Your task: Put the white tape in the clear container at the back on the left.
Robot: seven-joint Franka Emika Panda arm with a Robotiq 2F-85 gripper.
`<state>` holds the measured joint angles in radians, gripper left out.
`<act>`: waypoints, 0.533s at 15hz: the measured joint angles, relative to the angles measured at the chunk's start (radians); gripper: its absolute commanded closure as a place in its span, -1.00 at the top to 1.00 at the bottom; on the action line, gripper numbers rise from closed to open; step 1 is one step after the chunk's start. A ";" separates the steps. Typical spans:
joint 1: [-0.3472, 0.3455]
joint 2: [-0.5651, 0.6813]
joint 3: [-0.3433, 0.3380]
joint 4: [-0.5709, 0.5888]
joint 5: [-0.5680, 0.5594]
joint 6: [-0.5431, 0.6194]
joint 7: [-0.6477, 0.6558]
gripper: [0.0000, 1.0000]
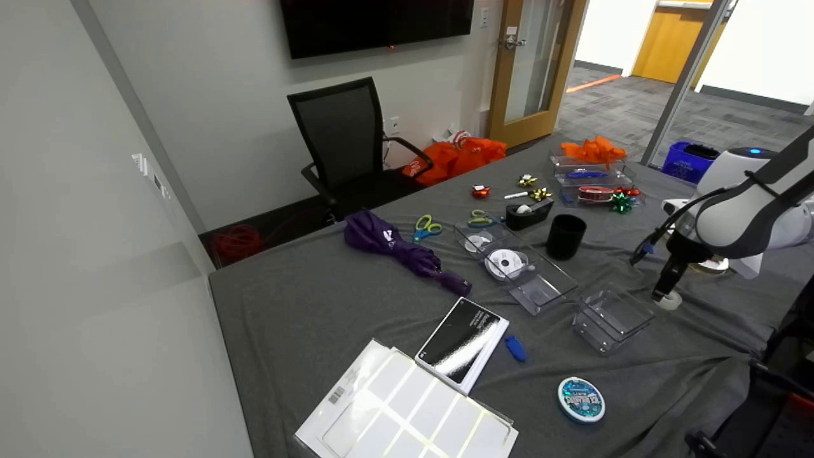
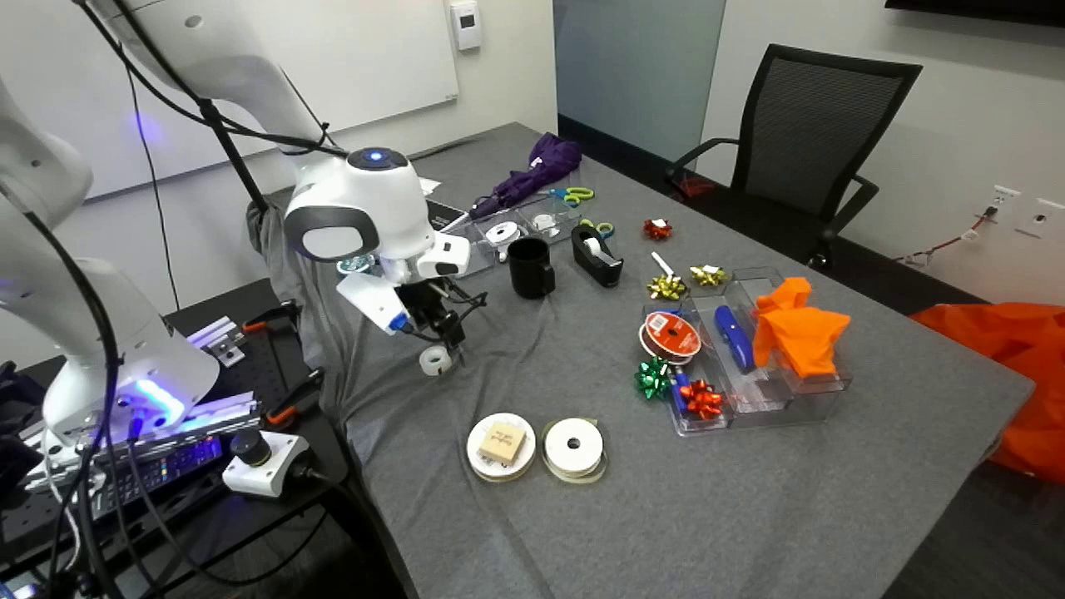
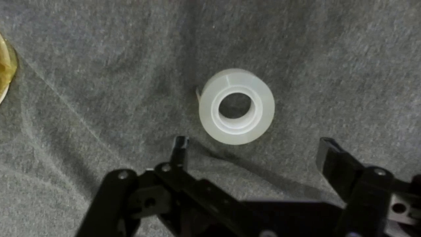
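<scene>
The gripper (image 3: pixel 254 143) is positioned close to the grey tablecloth (image 3: pixel 345 82), its two fingers (image 3: pixel 180 151) spread wide apart. The white tape (image 3: pixel 238 138), a translucent roll with an open core, lies flat on the tablecloth. In the wrist view, it is located ahead of the fingertips and laterally between them, apart from both; a short loose end projects from its left edge. In both exterior views, the white tape appears directly at the finger ends; contact cannot be determined from these angles. In an exterior view, a small clear box (image 1: pixel 591 334) stands near the white tape. Farther out, a long clear tray (image 1: pixel 537 294) holds white spools (image 1: pixel 505 263). A black mug (image 1: pixel 566 236) stands beside this tray, near a black tape dispenser (image 1: pixel 528 217); a purple umbrella (image 1: pixel 407 251) lies on the opposite side. In an exterior view, a clear organizer (image 2: pixel 790 409) holds an orange sheet (image 2: pixel 800 333), material unclear, and two white-faced rolls (image 2: pixel 574 460) lie side by side on the tablecloth
</scene>
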<state>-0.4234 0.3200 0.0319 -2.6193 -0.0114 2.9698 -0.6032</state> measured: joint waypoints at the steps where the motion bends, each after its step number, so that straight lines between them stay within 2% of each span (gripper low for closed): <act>1: -0.004 0.007 0.000 0.000 -0.001 0.003 0.000 1.00; 8: -0.016 0.029 -0.012 -0.002 -0.013 0.009 0.000 1.00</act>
<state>-0.4399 0.3495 0.0204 -2.6214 -0.0246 2.9790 -0.6032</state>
